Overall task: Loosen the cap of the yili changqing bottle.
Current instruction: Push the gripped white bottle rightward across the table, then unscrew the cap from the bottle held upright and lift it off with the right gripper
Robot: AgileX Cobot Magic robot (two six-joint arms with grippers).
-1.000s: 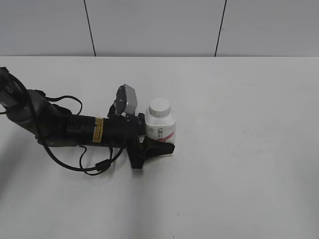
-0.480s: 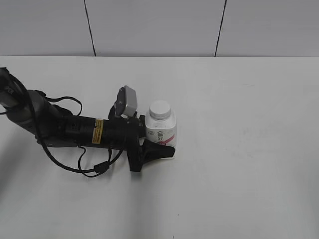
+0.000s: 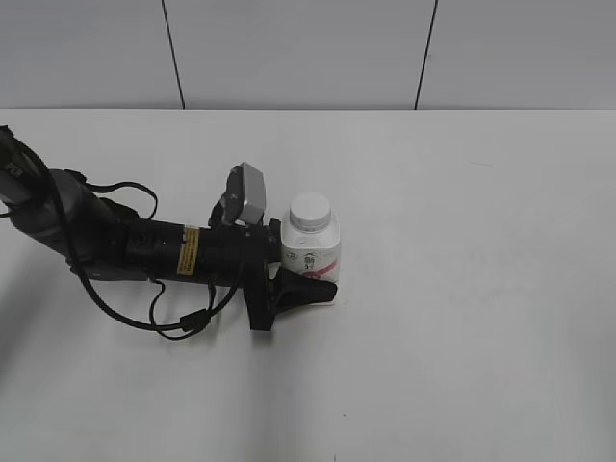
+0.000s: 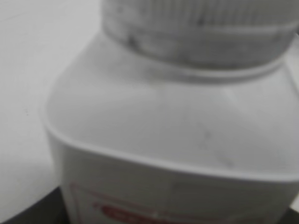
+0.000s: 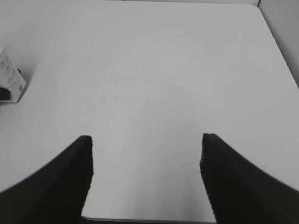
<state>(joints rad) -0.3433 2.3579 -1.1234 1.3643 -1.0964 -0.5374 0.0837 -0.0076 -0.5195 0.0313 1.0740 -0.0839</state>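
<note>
On the plain white table (image 3: 462,318), the yili changqing bottle (image 3: 312,252) stands upright between the left gripper's (image 3: 306,279) jaws, which grasp its body. Its cap (image 3: 310,210) rises above them, free. The right gripper (image 5: 145,175), jaws spread and empty, hovers well apart.

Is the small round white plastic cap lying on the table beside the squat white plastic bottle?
No, the small round white plastic cap sits on the neck of the squat white plastic bottle, which stands upright on the white table.
</note>
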